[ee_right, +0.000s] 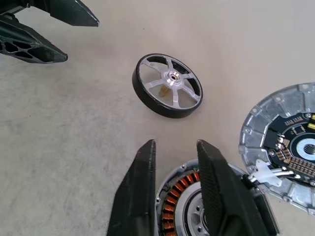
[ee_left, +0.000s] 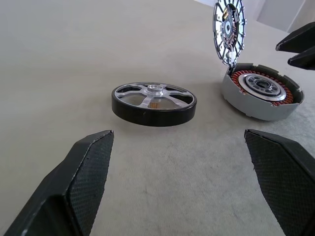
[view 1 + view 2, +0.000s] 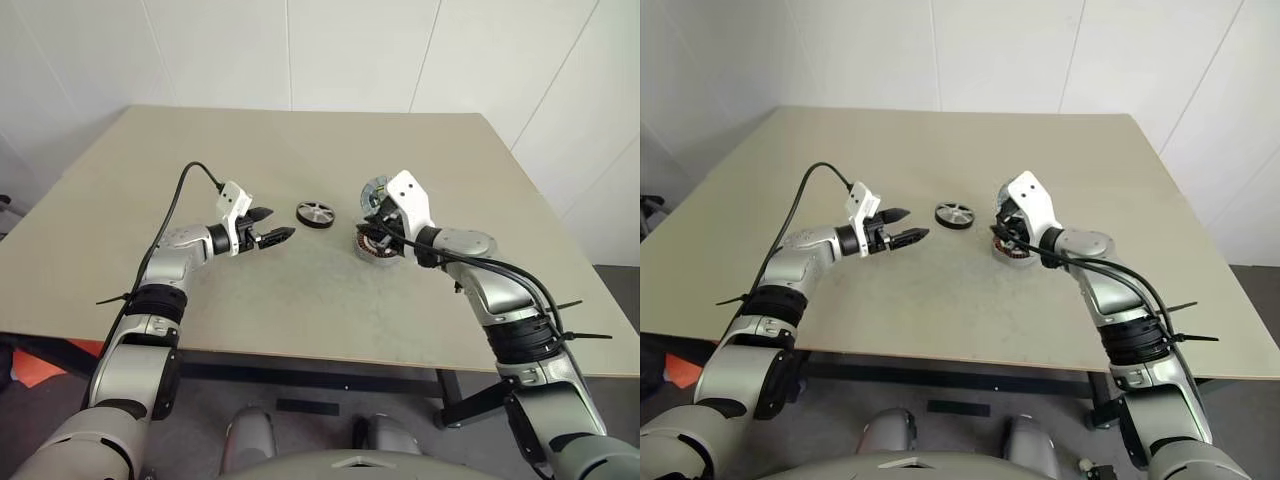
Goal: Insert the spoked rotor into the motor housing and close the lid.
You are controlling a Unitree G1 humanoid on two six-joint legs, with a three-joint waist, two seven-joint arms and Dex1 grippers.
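The spoked rotor, a black-rimmed wheel with silver spokes, lies flat on the table between both arms. Right of it sits the motor housing, its copper windings showing. The lid stands upright at the housing's far edge, swung open, inner face toward me. My left gripper hovers open just left of the rotor, pointing at it, nothing between its fingers. Over the housing's near rim, my right gripper is held a little open and empty.
The beige table carries just these parts. Its front edge runs close below both arms, and white walls stand behind it. A black cable loops from the left wrist.
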